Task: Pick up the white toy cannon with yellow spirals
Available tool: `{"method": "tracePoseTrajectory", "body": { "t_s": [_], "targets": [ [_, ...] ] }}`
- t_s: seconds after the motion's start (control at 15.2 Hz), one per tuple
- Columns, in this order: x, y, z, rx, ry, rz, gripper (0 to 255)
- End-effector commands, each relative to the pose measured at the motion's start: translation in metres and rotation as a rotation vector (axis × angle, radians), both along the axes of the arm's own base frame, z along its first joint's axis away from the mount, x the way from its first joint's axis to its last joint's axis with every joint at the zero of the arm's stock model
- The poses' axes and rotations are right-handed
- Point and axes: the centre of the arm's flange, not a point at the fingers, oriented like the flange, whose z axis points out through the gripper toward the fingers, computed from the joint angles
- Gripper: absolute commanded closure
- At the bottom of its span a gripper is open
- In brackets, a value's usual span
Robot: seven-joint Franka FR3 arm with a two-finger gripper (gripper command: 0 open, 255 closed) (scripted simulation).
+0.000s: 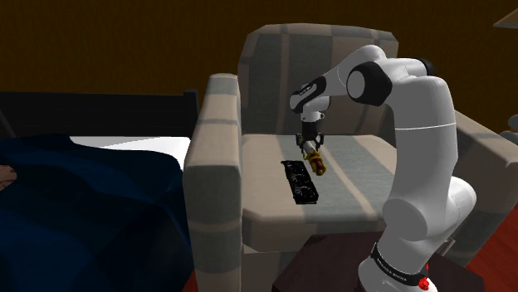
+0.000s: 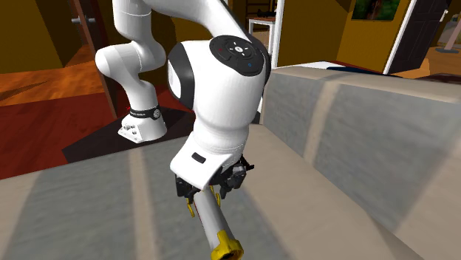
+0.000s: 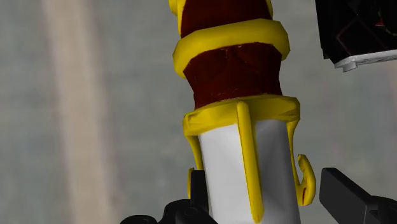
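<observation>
Looking down from the shoulder view, the arm [image 1: 419, 124] bends over a striped armchair [image 1: 349, 199] and the gripper [image 1: 310, 143] points down at the seat, with the cannon [image 1: 316, 161] sticking out right below it, tilted towards that view's right. Close up in the wrist view, the cannon [image 3: 235, 76] has a white rear end with yellow ribs and a little yellow hook on the side, then a dark red barrel wrapped in fat yellow spiral bands. The white end sits right in the gripper's mouth, but honestly I can't tell if it's actually clamped or just sitting around it. I also can't tell if the far tip rests on the cushion or hangs just above it. In the second exterior view the cannon [image 2: 214, 221] runs from the gripper [image 2: 210, 186] towards the camera, yellow muzzle first. A flat black thing [image 1: 300, 181] lies on the seat just beside the cannon, on the shoulder view's left. A bed [image 1: 83, 199] with a dark blue cover stands next to the armchair
</observation>
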Motion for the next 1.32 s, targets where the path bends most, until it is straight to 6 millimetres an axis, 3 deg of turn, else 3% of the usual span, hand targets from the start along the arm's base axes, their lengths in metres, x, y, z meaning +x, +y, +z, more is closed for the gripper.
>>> {"method": "tracePoseTrajectory", "body": {
  "t_s": [0.0,0.13,1.12,1.25],
  "targets": [
    [-0.001,-0.001,-0.001,0.0,0.002,-0.001,255],
    [-0.001,0.0,-0.001,0.0,0.002,-0.001,255],
    [-0.001,0.0,0.078,0.0,0.002,-0.001,255],
    [-0.001,0.0,0.079,0.0,0.002,-0.001,255]
  ]
}}
